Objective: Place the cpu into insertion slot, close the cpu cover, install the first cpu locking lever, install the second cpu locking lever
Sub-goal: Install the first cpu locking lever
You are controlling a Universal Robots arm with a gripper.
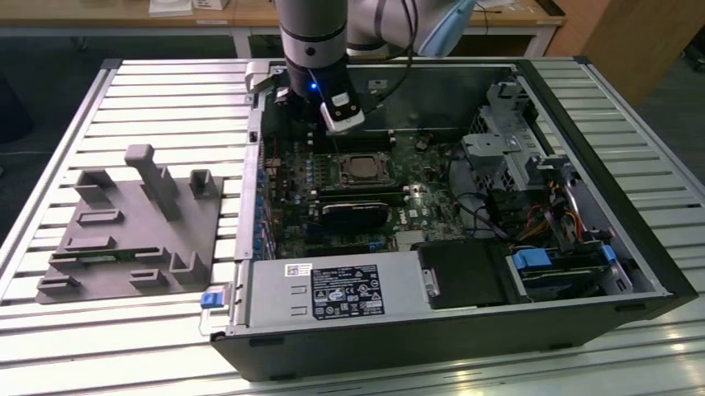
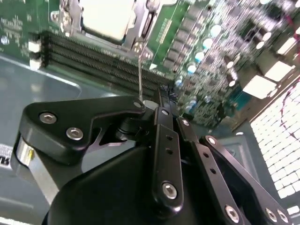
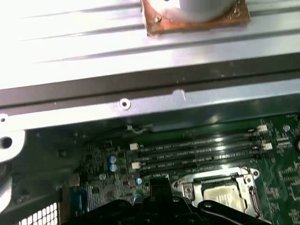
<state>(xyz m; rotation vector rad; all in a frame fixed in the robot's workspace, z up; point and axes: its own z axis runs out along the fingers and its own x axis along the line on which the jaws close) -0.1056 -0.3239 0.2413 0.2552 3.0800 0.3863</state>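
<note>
While the cpu cover [image 3: 215, 174] lies shut over the cpu [image 3: 224, 194], we judge the locking step current. The hand [image 2: 161, 91], seemingly pressed together and empty, sits beside an upright lever [image 2: 139, 70] awaiting a downward push.

The arm [image 1: 312, 37] is a silvery-grey tube ringed by a darker band, with a pale blue cap [image 1: 447, 25] on one joint. A thin black cable [image 1: 410, 58] runs down beside it. The black wrist section bears a small blue light [image 1: 314, 84] and a white box-shaped camera [image 1: 342, 114]. The pincer [image 2: 159, 105] is matte black, made of flat linkage plates fastened with silver socket-head screws [image 2: 75, 134].
</note>
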